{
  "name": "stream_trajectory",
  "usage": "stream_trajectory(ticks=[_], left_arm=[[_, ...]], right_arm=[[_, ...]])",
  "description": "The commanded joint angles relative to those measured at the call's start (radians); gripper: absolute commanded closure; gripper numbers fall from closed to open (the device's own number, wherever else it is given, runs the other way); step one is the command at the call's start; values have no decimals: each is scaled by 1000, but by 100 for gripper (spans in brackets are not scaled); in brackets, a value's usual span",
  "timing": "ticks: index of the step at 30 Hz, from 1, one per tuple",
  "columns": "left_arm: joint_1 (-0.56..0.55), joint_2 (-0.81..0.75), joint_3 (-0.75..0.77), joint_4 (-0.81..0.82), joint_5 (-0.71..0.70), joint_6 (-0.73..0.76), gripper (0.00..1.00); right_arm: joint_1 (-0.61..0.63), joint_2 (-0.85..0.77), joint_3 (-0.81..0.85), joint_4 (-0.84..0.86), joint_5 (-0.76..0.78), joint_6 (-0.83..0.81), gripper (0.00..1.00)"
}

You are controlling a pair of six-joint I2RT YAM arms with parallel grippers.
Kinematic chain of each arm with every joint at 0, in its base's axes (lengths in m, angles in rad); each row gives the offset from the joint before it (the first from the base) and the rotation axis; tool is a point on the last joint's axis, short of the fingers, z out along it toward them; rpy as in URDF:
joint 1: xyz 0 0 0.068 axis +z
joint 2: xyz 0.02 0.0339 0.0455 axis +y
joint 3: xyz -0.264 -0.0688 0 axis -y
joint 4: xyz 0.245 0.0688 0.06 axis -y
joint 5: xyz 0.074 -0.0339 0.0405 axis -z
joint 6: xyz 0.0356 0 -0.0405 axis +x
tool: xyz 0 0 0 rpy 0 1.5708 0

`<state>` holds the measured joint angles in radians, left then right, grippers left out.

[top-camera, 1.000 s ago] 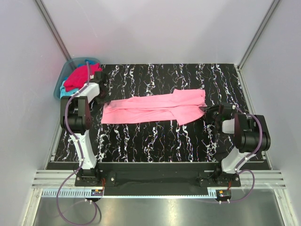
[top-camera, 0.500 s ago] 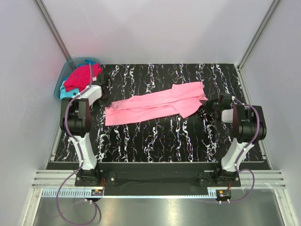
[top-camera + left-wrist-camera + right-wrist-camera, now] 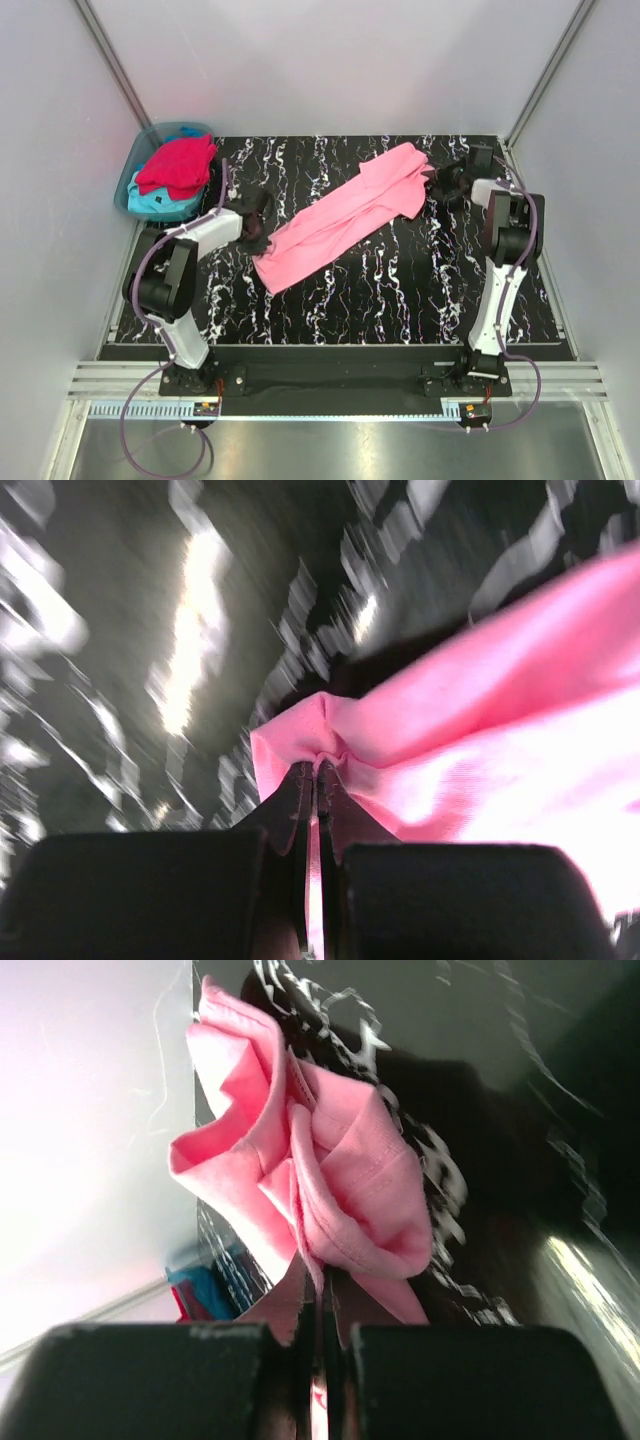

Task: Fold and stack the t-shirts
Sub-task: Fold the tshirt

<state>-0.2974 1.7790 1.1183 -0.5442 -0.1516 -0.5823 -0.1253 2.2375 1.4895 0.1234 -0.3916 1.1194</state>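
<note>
As both reach outward, pincers clamp t-shirt.

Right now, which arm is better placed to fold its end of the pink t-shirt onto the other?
Probably the right. Both grip the pink t-shirt; the right gripper, stretched to the far corner, need only draw back, while the left gripper would reach far across.

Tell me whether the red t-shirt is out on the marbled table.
No, the red t-shirt sits in the blue tub, atop the turquoise t-shirt.
</note>
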Motion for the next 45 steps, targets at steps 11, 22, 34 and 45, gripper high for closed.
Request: stream_trajectory(ticks=[11,22,34,45], left_arm=[[-492,-135,-101,-19,41,-240,100],[-729,-90,-43,-17,7,-304,100],[-917,-88,-32,-19,-23,-372,100],[-930,-150,-101,-25,-97,-386,67]], right_arm=[[93,227,400,-425,-240,-190,99],[181,250,578,-493,-325,-246,98],[246,465,983,-637,-377,-271,96],[250,490,1023,-648,-368,-349,65]])
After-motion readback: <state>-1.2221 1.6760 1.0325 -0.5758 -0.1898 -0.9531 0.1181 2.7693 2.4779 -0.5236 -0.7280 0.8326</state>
